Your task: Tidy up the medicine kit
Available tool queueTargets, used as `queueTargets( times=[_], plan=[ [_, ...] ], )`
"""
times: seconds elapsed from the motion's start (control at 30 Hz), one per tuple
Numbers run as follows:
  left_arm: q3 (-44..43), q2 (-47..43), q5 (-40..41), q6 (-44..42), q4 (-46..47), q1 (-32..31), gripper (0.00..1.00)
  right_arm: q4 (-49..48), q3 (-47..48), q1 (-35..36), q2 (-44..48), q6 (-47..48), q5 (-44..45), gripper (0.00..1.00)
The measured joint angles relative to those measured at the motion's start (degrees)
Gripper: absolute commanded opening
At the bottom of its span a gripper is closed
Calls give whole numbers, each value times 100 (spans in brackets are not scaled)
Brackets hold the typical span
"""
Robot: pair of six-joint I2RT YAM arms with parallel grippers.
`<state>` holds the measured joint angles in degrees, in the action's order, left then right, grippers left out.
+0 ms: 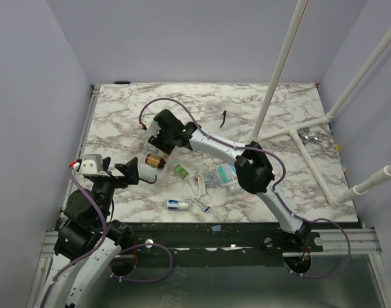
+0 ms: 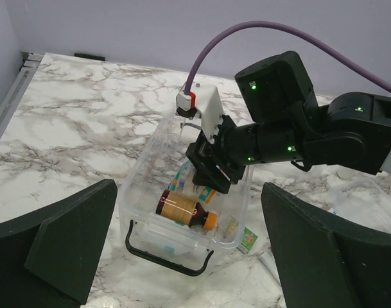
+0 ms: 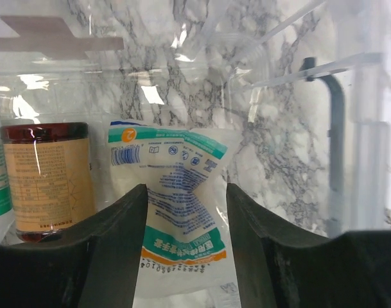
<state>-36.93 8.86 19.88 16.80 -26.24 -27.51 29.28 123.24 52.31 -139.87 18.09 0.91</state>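
Note:
A clear plastic box (image 1: 144,142) with a black handle (image 2: 166,260) stands left of the table's middle. A brown bottle (image 2: 182,208) with an orange cap lies inside it; it also shows in the right wrist view (image 3: 47,179). My right gripper (image 3: 187,244) reaches down into the box (image 2: 140,173) and is opening around a white packet (image 3: 182,199) with green and orange print, with a finger on either side of its middle. My left gripper (image 2: 195,250) is open and empty, just in front of the box, its fingers (image 2: 60,244) wide apart.
A green sachet (image 1: 181,171), clear packs (image 1: 221,174), a strip (image 1: 198,186) and small tubes (image 1: 178,204) lie on the marble right of and in front of the box. A white pipe frame (image 1: 291,128) stands at the right. A small black item (image 1: 225,117) lies behind.

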Motion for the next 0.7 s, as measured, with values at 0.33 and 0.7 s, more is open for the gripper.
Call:
queueTargets(
  times=[0.33,0.7],
  plan=[
    [0,11,0,0,0,0,98,-396,-136,0,992,-210,131,63],
    [0,20,0,0,0,0,98,-1266,-1598,0,2822,-977,1023,69]
  ],
)
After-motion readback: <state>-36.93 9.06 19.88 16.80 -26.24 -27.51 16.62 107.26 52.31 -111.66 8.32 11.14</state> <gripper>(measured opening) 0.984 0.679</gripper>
